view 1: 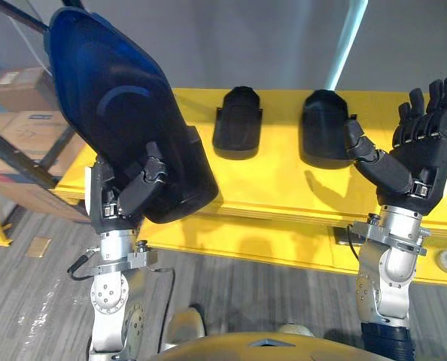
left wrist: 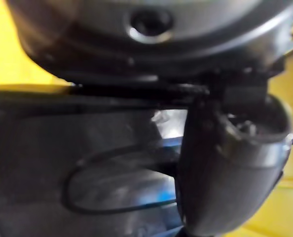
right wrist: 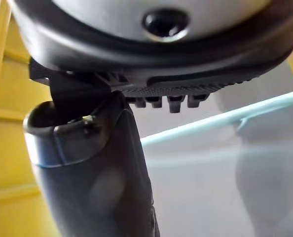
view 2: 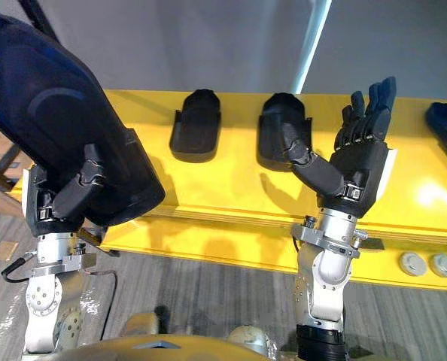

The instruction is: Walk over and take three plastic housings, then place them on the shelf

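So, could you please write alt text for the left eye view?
The robot's left hand grips a large dark blue plastic housing above a yellow surface. Its right hand is open and empty, near two smaller black plastic housings lying on that surface.

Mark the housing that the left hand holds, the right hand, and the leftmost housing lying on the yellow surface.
held housing (view 1: pixel 118 105), left eye view, its broad curved back.
right hand (view 1: pixel 423 162), left eye view, the palm.
leftmost lying housing (view 1: pixel 238 124), left eye view, its top face.
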You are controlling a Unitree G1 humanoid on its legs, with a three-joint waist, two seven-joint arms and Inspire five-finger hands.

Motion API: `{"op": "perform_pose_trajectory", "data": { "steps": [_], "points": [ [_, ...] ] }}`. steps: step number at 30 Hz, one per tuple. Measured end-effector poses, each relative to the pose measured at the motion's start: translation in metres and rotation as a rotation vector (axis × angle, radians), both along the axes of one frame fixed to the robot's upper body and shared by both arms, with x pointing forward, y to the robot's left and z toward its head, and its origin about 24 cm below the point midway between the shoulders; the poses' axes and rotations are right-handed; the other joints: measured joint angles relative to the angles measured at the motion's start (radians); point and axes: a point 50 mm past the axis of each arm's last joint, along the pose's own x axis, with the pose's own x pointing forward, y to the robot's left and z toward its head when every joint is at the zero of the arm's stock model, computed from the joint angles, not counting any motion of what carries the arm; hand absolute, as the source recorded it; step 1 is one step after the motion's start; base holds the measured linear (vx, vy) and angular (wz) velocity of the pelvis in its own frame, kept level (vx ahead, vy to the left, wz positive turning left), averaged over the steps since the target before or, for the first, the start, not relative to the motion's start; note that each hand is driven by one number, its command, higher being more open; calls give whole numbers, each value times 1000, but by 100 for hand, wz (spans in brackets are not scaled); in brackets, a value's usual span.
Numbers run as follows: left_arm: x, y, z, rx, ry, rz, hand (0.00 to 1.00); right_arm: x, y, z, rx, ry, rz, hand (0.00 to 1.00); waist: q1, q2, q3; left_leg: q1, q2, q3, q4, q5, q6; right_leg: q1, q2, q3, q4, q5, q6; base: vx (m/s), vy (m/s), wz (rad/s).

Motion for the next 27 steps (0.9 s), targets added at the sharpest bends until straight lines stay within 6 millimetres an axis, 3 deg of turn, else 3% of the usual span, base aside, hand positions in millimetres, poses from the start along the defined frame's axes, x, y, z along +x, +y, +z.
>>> {"op": "perform_pose_trajectory", "data": {
  "steps": [1, 3, 4, 5, 6, 7, 8, 9, 10, 11, 12, 13, 15, 17, 19, 22, 27],
  "points": [
    [-2, 0, 0, 2, -5, -4, 0, 0, 1, 4, -18, -35, 8, 100, 1, 20, -6, 11, 31, -33, 7, 0, 0, -33, -39, 29, 46, -16, 35, -71, 401, -21],
    [-3, -4, 0, 14, -15, -22, 0, 0, 0, 7, -27, -79, -3, 100, 2, 59, -17, 48, 36, -57, 25, -8, -12, -53, -76, 74, 66, -14, 89, -93, 654, -29],
    [-2, -7, 2, 49, -23, -40, 0, -1, -3, 6, -8, -89, -25, 100, -3, 79, -27, 77, 27, -30, 4, -99, -112, -52, -91, 95, 59, 7, 105, -100, 807, -12],
    [0, -7, 4, 72, -33, -57, 0, -1, -2, 2, 27, -88, -41, 100, -4, 58, -22, 82, 5, -17, 12, -143, -130, -51, -120, 111, 54, 21, 103, -96, 667, -18],
    [1, -5, 5, 106, -30, -80, 0, 0, 4, -9, 103, -50, -58, 100, 5, 11, -12, 71, -47, 10, 60, -174, -94, -43, -160, 139, 9, 113, 64, -100, 516, -22],
    [2, -5, 5, 119, -26, -89, 0, 1, 8, -13, 122, -31, -54, 100, 14, 5, -11, 48, -58, 16, 92, -189, -79, -50, -162, 143, -17, 177, 49, -136, 629, -33],
    [5, -4, 6, 147, -21, -112, 0, 3, 15, -20, 151, 2, -37, 100, 26, -6, -7, 29, -68, 37, 109, -198, -45, -71, -164, 141, -65, 321, 18, -128, 615, -34],
    [7, -2, 6, 174, -10, -122, 0, 7, 25, -26, 174, 40, -8, 100, 40, -4, -2, 31, -71, 74, 79, -182, -10, -100, -163, 120, -94, 415, -40, -101, 542, -32],
    [8, 0, 6, 181, -5, -122, 0, 8, 30, -28, 174, 53, 5, 100, 41, -6, -3, 37, -77, 84, 53, -168, 6, -113, -153, 112, -63, 390, -35, -49, 368, -10],
    [9, 3, 7, 201, 3, -122, 0, 8, 38, -28, 156, 57, 26, 100, 26, -8, -4, 45, -97, 85, 0, -134, 35, -114, -114, 98, 5, 302, -2, -7, 226, 15],
    [11, 6, 10, 200, -8, -118, 0, 8, 41, -25, 113, 48, 29, 100, 23, -8, -4, 59, -121, 86, -56, -102, 51, -115, -65, 95, 37, 204, 7, 10, 225, 22],
    [13, 6, 12, 192, -22, -120, 0, 7, 42, -22, 95, 39, 28, 100, 22, -8, -4, 59, -132, 86, -76, -89, 59, -115, -41, 93, 44, 166, 17, -4, 216, 12],
    [23, 5, 22, 127, -83, -137, 0, 5, 40, -19, 89, 21, 27, 100, 18, -4, -3, 52, -162, 86, -113, -62, 80, -108, 36, 89, 20, 62, 12, -42, 171, 9],
    [28, 3, 25, 109, -90, -125, 0, 5, 39, -21, 83, 46, 31, 100, -1, 2, -4, 51, -179, 87, -131, -49, 86, -66, 68, 92, -75, 42, -6, -60, 62, 4],
    [33, -2, 21, 89, -60, -127, 0, 6, 34, -23, 65, 68, 23, 100, -10, 21, -6, 51, -187, 89, -161, -25, 83, -51, 88, 106, -147, 79, 0, -79, 21, -3],
    [36, -11, 11, 83, 16, -152, 0, 8, 28, -22, 17, 94, 33, 100, -30, 31, -12, 65, -184, 91, -226, 16, 74, -56, 106, 117, -171, 94, -4, -72, -33, -3],
    [42, -11, 0, 107, 88, -146, 0, 9, 26, -18, -64, 108, 75, 100, -34, 36, -14, 123, -169, 119, -315, 61, 58, -63, 128, 151, -167, 109, 3, -20, -44, -20]
  ]
}}
